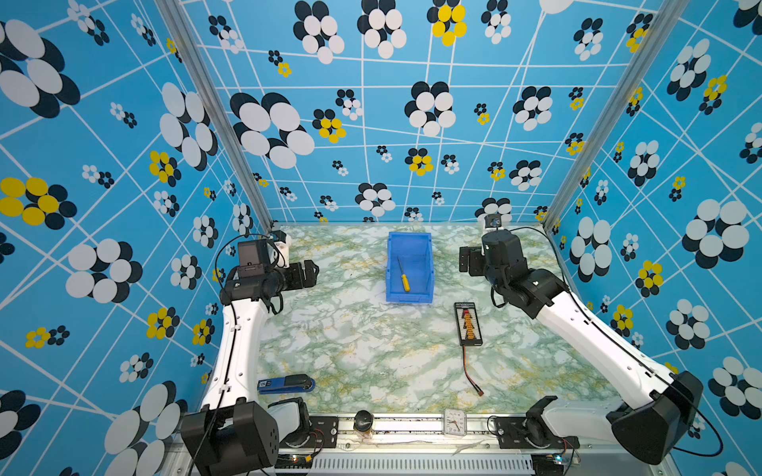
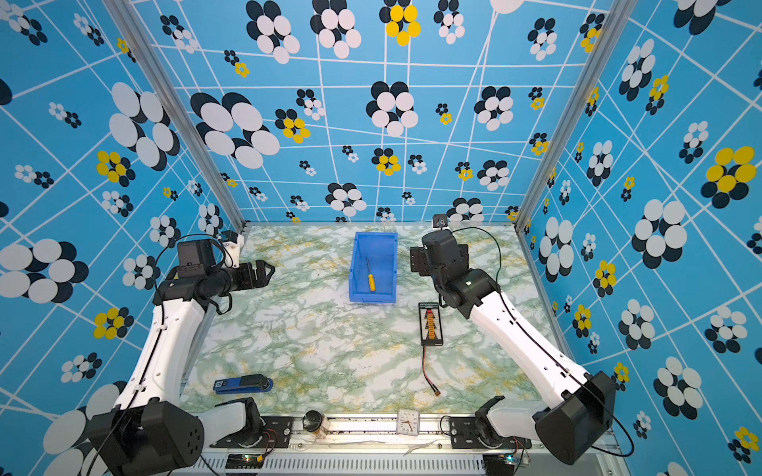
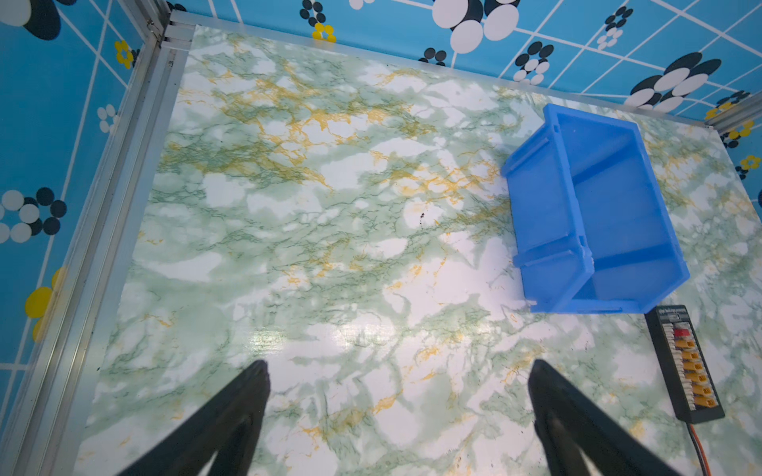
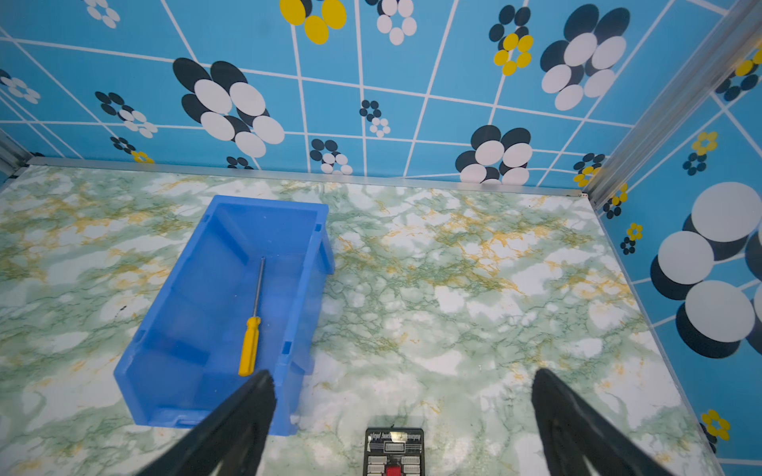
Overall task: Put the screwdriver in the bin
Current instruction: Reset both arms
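While weighed against the task, looks done: finds the screwdriver (image 1: 403,274) lying flat on the floor of the bin (image 1: 388,263), yellow handle toward the low front lip, thin shaft slanting toward the back wall. Shows the same in the right wrist view, with nothing touching it. Reads the right gripper (image 4: 402,373) as spread wide and empty, nothing between the fingers, hanging beside the bin's right wall and above the table (image 1: 350,350). Reads the left gripper (image 3: 398,362) as spread wide and empty too, well apart from the bin on its other side.

Leaves little to go wrong, yet some. Could clip the bin's tall right wall if the right arm swings away low, shoving or tipping it; would then let the round handle roll and slide out over the low lip, undoing the job. Could also catch the black board (image 1: 468,324), lying near the bin's front right corner and under the arm's likely way out. Calls for a lift clear first, then a retreat away from the bin
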Robot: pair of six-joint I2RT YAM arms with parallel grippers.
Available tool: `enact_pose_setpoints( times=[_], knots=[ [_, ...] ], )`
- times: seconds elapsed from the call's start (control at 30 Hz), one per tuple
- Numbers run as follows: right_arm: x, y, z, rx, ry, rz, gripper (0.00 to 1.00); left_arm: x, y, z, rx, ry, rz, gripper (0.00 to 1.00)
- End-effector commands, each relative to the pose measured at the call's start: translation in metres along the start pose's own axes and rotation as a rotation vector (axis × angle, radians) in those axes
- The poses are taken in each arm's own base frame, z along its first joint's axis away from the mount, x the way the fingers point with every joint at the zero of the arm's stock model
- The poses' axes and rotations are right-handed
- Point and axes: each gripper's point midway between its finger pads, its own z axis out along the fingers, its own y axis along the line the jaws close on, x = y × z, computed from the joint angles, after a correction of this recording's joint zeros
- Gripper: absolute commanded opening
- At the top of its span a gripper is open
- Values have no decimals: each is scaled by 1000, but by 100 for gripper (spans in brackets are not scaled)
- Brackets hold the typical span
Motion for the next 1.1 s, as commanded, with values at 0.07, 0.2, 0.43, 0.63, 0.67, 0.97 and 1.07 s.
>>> enact_pose_setpoints(
  times=[0.07, 0.2, 0.43, 0.63, 0.67, 0.97, 1.07],
  knots=[
    [8, -28, -1, 73, -34, 43, 99, 3, 22, 24, -45, -130, -45, 99],
    [29, -50, 8, 124, -12, 91, 99, 14, 30, 41, -42, -231, -36, 99],
    [61, -76, 23, 200, 2, 118, 99, 36, 38, 75, -17, -279, 1, 99],
    [82, -97, 33, 253, -50, 163, 99, 50, 42, 94, -29, -332, 40, 99],
    [86, -102, 35, 264, -46, 171, 99, 51, 42, 96, -34, -342, 47, 99],
    [114, -123, 53, 326, -56, 135, 99, 51, 36, 110, -17, -394, 64, 99],
    [123, -134, 58, 348, -86, 147, 99, 55, 28, 115, -22, -381, 111, 99]
  ],
)
